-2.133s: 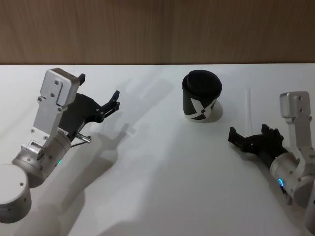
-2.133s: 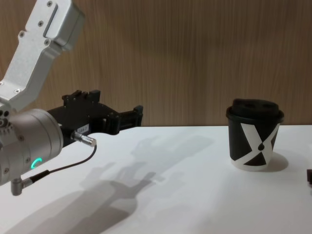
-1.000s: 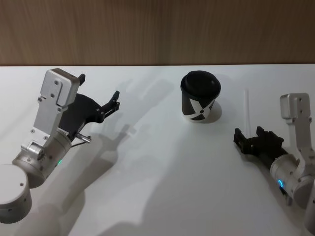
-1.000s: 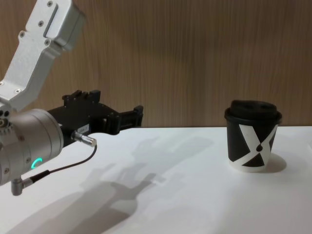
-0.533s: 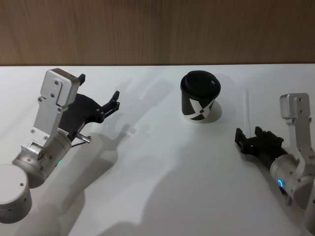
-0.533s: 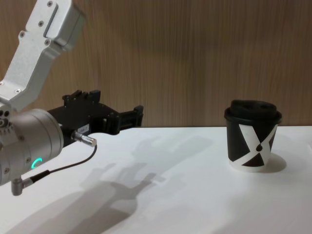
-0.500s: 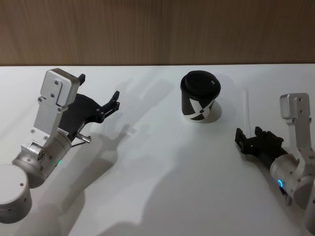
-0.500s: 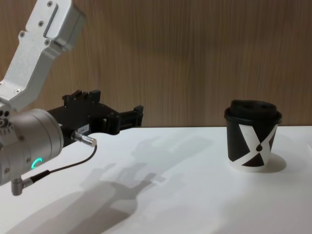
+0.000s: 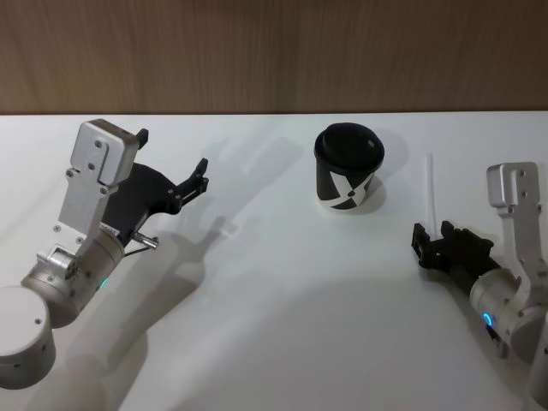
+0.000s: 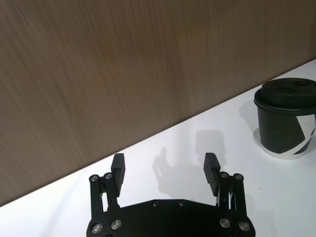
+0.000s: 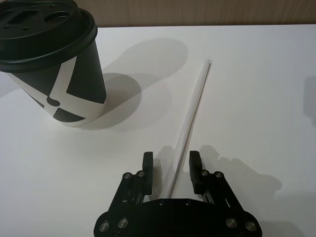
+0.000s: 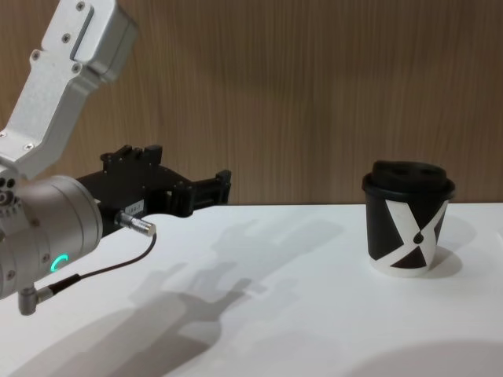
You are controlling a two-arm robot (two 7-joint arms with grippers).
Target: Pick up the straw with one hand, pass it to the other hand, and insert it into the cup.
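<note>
Two grippers, one straw — the pickup looks about to begin.
At the cup's 9 o'clock the left gripper (image 9: 172, 149) hovers spread wide and empty, likely parked for the handover. The cup (image 9: 348, 168) stands upright on the table (image 9: 274, 282). At its 3 o'clock the straw (image 9: 431, 184) lies flat, running 12 to 6. The right gripper (image 11: 172, 167) straddles its near end, fingers set slightly wider than the straw — apparently not yet pinching.
</note>
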